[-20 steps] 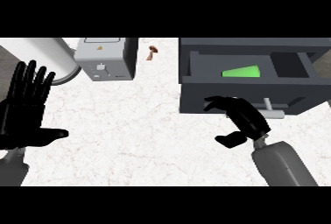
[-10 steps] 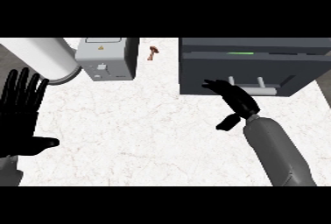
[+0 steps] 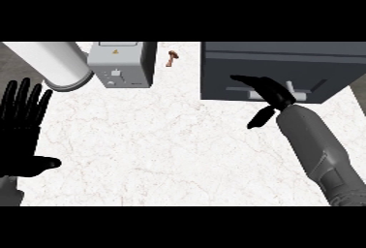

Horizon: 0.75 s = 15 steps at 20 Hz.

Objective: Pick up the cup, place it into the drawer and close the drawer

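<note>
1. Filling most of the view is a white marbled worktop [image 3: 164,145], seen from steeply above.
2. At the upper right stands a dark grey drawer unit [image 3: 279,60]. Its drawer [image 3: 275,82] sits flush with the front, closed, with a pale handle [image 3: 293,92] on its face.
3. The right forearm [image 3: 318,150], grey, comes in from the lower right and angles up toward the drawer front.
4. The left hand [image 3: 22,131], black, rests open at the left edge, fingers straight, spread wide and pointing up, thumb out to the side. It holds nothing.
5. A white cylinder [image 3: 57,63] stands upright at the upper left, its round base on the worktop.
6. Just right of the cylinder stands a light grey box-shaped appliance [image 3: 121,63] with small controls on its front.
7. The right hand [image 3: 266,89], black, lies against the drawer front across the middle of the handle. Its fingers are stretched out straight toward the left and hold nothing; the thumb hangs down over the worktop.
8. A small reddish-brown object [image 3: 172,58] lies near the back edge, between the appliance and the drawer unit; what it is cannot be told.
9. The cup is nowhere visible; with the drawer closed, its inside is hidden.
</note>
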Tool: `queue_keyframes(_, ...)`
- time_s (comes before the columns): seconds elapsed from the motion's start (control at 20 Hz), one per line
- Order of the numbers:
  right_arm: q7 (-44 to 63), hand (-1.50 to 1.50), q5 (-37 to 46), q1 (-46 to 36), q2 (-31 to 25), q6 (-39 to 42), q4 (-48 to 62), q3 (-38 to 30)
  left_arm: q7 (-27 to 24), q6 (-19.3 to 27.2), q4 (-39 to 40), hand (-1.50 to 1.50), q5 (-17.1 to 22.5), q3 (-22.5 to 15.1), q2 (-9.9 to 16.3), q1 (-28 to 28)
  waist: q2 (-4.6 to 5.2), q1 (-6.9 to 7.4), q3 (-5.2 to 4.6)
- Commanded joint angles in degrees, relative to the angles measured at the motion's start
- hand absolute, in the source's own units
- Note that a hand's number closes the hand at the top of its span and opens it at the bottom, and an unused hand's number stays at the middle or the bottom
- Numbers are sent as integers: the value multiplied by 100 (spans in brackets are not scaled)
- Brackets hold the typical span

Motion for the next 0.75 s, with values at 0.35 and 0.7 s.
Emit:
queue_keyframes(0.35, -50, -150, -95, -954, -608, 211, 1219, -455, -47, -79, 229, -150, -291, -146, -196, -307, 230, 253, 55)
queue_keyframes(0.7, -29, -150, -41, -1099, -541, 128, 1437, -440, 21, -112, 421, -150, -241, 89, -82, -539, 224, 262, 53)
